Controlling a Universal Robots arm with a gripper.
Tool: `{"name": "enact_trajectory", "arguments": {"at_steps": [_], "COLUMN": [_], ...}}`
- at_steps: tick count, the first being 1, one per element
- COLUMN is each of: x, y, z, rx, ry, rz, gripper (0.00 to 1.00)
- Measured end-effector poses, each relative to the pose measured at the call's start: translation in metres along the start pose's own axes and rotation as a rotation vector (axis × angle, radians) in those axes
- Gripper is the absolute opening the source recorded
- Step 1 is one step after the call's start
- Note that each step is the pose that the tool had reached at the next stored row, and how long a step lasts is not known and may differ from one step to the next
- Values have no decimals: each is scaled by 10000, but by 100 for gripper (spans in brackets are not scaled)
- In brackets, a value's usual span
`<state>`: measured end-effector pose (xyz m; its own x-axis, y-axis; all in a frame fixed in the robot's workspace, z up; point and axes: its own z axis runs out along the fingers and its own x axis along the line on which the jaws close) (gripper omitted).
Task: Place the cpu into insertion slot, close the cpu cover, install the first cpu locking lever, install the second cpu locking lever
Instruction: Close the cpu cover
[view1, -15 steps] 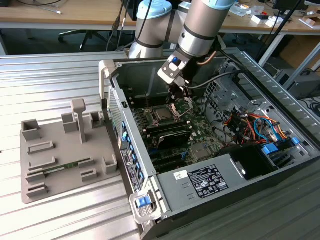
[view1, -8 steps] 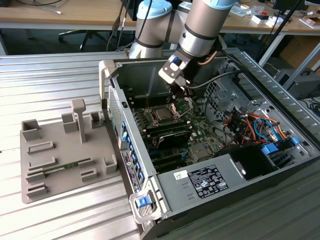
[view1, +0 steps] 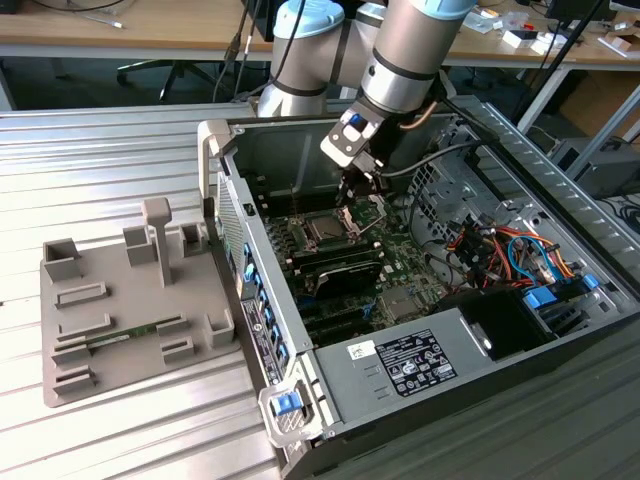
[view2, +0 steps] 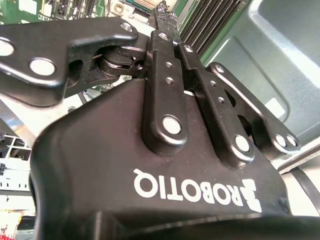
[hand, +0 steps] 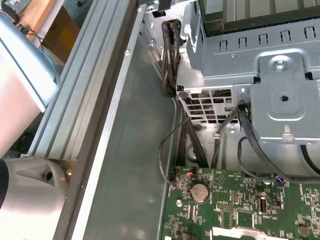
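In the exterior view an open computer case lies on a metal table. The insertion slot (view1: 325, 229) sits in the green board, with the silver-grey cpu (view1: 325, 231) lying flat inside it. Beside it, toward the exterior view's right, the cpu cover (view1: 374, 209) stands tilted up on its hinge. My gripper (view1: 357, 192) hangs just above the cover's far edge. In the second wrist view the black fingers (view2: 161, 35) meet at their tips, shut, over the board, with nothing visible between them.
Long black memory slots (view1: 338, 274) run in front of the socket. A grey power supply (view1: 412, 361) and coloured cables (view1: 492, 250) fill the case's right side. A grey fixture tray (view1: 70, 360) lies on the table at the left. The first wrist view shows a metal drive cage (hand: 280, 95).
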<state>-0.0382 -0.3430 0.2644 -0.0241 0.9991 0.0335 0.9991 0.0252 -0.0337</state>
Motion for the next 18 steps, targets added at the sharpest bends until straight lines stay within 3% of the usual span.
{"name": "enact_trajectory", "arguments": {"at_steps": [18], "x": [0], "y": [50], "z": [-23], "rx": [-1], "ry": [2], "rz": [0], "gripper": [10]}}
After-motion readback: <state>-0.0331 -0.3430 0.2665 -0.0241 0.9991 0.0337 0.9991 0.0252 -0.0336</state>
